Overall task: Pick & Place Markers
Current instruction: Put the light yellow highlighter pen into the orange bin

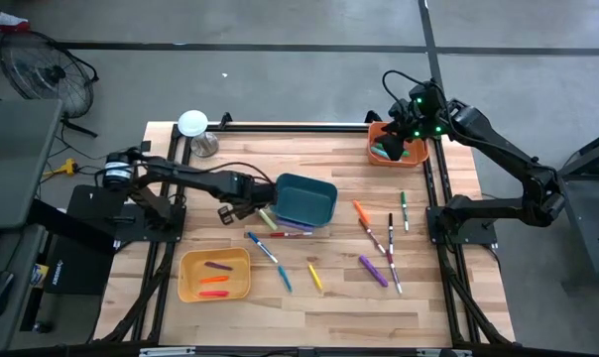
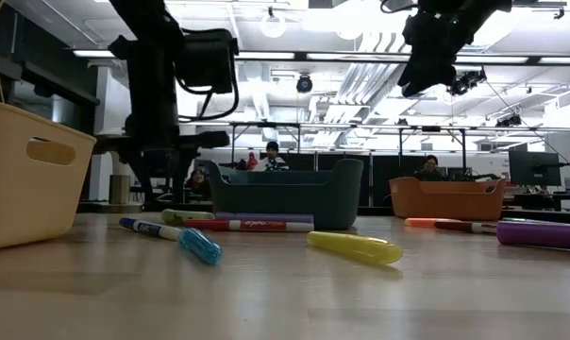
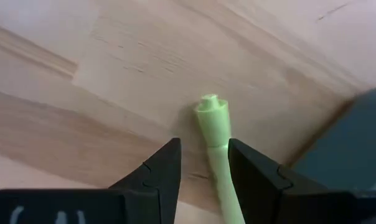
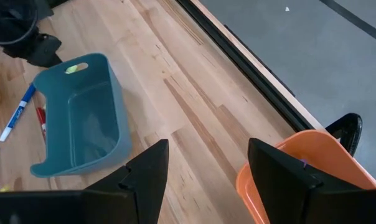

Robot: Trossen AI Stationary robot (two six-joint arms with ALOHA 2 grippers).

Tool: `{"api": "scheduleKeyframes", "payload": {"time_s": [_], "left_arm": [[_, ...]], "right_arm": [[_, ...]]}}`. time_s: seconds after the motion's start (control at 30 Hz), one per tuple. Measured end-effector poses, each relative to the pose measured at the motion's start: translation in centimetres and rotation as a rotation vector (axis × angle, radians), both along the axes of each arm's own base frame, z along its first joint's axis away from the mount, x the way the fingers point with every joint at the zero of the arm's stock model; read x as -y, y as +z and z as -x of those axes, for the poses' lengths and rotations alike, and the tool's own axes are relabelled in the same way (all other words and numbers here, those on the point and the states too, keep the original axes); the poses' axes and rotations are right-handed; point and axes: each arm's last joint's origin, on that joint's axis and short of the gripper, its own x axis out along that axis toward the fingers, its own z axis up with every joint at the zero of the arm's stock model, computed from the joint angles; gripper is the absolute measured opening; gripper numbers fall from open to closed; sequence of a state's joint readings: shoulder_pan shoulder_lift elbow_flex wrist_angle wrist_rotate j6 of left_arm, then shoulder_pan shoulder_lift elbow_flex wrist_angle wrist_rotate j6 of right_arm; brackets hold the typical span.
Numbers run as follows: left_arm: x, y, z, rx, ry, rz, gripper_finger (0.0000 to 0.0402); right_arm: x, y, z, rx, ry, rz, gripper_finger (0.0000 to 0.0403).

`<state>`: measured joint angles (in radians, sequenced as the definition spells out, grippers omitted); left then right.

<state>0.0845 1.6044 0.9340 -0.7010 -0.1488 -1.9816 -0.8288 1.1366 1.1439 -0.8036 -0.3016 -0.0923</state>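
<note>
I take the teal bin (image 1: 306, 199) near the middle of the wooden table (image 1: 458, 307) as my landmark. My left arm reaches in from the bin's left, and the left gripper (image 1: 242, 207) sits low at the bin's left wall. Its jaws are narrowly parted with a light green marker (image 3: 214, 134) lying between them; I cannot tell whether the pads touch it. My right arm is well away to the bin's upper right, with the right gripper (image 1: 404, 121) hanging over the orange bin (image 1: 394, 157), jaws wide and holding nothing. The yellow bin (image 1: 214, 275) stands below and left of the teal bin, with an orange marker (image 1: 213, 281) and others lying in it. Just below the teal bin lie a red-and-white marker (image 1: 290, 234) and a blue marker (image 1: 263, 247). To its right, scattered well apart from it, are an orange marker (image 1: 360, 211), a green marker (image 1: 404, 210) and a purple marker (image 1: 372, 271).
</note>
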Motion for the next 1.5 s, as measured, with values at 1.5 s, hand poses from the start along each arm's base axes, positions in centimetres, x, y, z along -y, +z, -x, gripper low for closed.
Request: {"api": "scheduleKeyframes", "payload": {"time_s": [1.5], "left_arm": [[-0.1,-2.3,-1.2,-0.006,0.125,0.001,0.0053]], "right_arm": [[-0.1,-0.2,0.1,-0.029,0.032,0.015,0.0208]]}}
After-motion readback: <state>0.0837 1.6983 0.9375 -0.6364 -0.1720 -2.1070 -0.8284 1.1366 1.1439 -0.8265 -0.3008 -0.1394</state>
